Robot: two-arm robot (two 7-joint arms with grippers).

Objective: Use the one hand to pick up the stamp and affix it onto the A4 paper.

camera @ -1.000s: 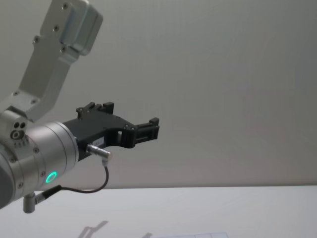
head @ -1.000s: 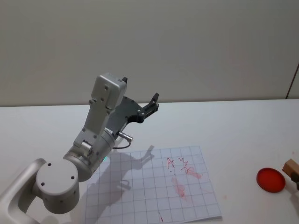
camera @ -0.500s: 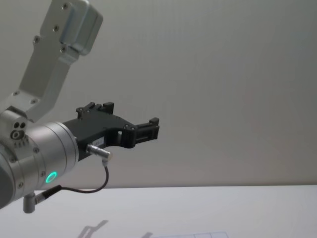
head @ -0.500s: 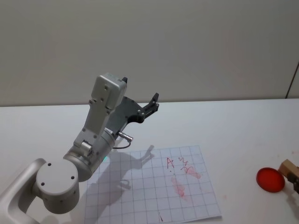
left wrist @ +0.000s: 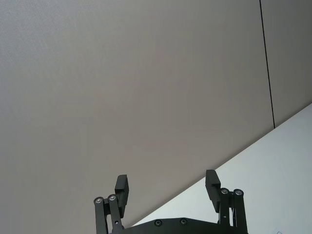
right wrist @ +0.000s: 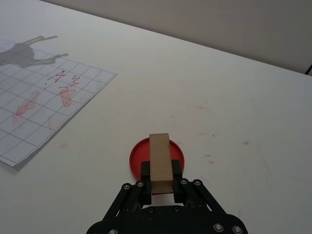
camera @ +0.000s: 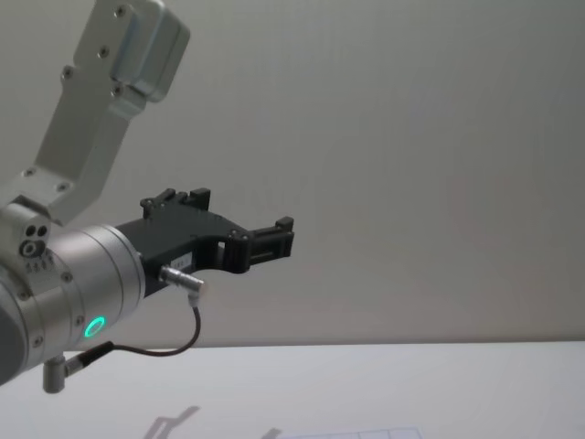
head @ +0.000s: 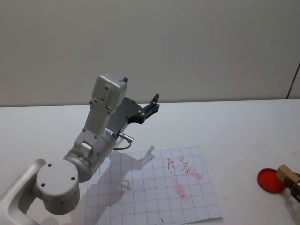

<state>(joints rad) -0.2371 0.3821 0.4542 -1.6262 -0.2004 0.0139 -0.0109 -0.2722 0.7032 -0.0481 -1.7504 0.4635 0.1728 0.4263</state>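
The right gripper (right wrist: 161,181) is clamping the stamp (right wrist: 160,163) between its two black fingers (right wrist: 145,171). In the right wrist view, the tan block is standing out forward from the fingertips, with its lower portion seated between the pads and its long face turned toward the camera. The block is sitting over the near edge of a red ink pad (right wrist: 157,157), a flat round disc lying on the white table (right wrist: 234,92). Whether the stamp is touching the pad or hanging just above it cannot be told.

In the head view, the stamp (head: 287,174) is appearing at the far right edge of the table, just beside the red ink pad (head: 271,181), with the right gripper (head: 295,191) entering from the lower right corner.

The A4 paper (head: 150,187) is lying flat on the table, well apart from the stamp and to its left. Its pale-blue grid is carrying red handwritten marks and smudges (head: 180,176) in its right half. In the right wrist view, the A4 paper (right wrist: 44,102) is occupying the far left area, with the shadow of an arm falling across its far corner.

The left gripper (head: 151,107) is hanging raised above the table behind the paper, with its fingers spread apart and holding nothing; the left wrist view is showing both fingertips (left wrist: 122,185) separated against the grey wall (left wrist: 146,73).
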